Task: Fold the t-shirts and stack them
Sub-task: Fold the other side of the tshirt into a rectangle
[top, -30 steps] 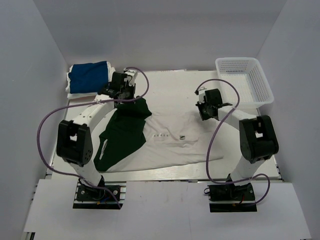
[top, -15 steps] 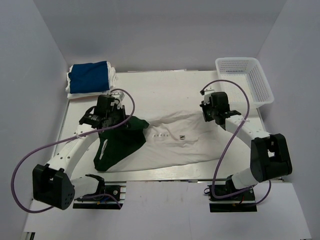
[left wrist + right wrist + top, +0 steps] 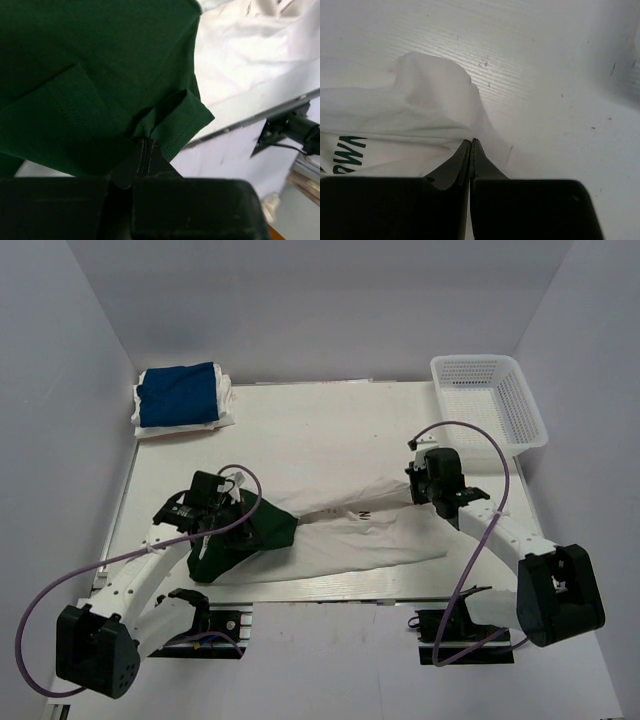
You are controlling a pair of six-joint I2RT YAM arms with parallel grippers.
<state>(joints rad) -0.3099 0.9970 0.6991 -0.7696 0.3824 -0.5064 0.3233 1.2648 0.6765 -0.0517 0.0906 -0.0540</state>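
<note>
A dark green t-shirt (image 3: 245, 535) (image 3: 100, 60) lies bunched at the near left, overlapping the left end of a white t-shirt (image 3: 350, 540) (image 3: 420, 110) with green lettering. My left gripper (image 3: 238, 512) (image 3: 145, 142) is shut on a fold of the green cloth. My right gripper (image 3: 420, 496) (image 3: 471, 141) is shut on the white shirt's right edge. The white shirt stretches between the two grippers as a narrow, doubled band near the table's front edge. A royal blue t-shirt (image 3: 178, 395) sits folded at the far left corner on a white folded cloth.
A white mesh basket (image 3: 520, 410) stands at the far right corner. White walls close in the table on the left, back and right. The table's front edge (image 3: 330, 595) runs just below the shirts. Purple cables loop off both arms.
The left gripper has pulled back toward the near edge, dragging the green cloth with it, and the right gripper has risen a little. The spread-out white shirt has folded into a narrower band and the green cloth has bunched up.
</note>
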